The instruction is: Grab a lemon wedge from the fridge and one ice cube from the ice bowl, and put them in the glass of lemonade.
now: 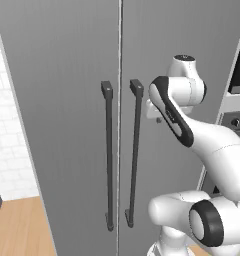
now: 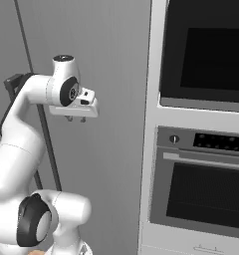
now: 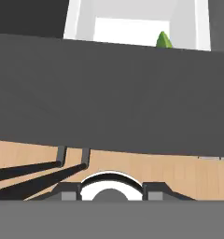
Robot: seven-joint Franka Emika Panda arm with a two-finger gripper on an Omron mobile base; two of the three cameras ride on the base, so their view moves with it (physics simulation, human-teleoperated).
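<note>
The fridge (image 1: 62, 100) is a tall grey cabinet whose two doors are closed, with two dark bar handles (image 1: 108, 155) side by side at the middle seam. My gripper (image 2: 76, 119) hangs in front of the right door (image 2: 111, 74), to the right of the handles, and points down. Its fingers stand apart with nothing between them. In the hand view the gripper (image 3: 111, 193) looks down along the door to both handles (image 3: 39, 172). At the top of that view a small green pointed piece (image 3: 163, 39) sits in a white space; I cannot tell if it is the lemon wedge. The ice bowl and the glass of lemonade are out of view.
A black-fronted column with a microwave (image 2: 206, 50) above an oven (image 2: 206, 189) stands right beside the fridge. A white tiled wall (image 1: 4, 140) lies to the fridge's left. Wooden floor (image 1: 17, 230) runs below.
</note>
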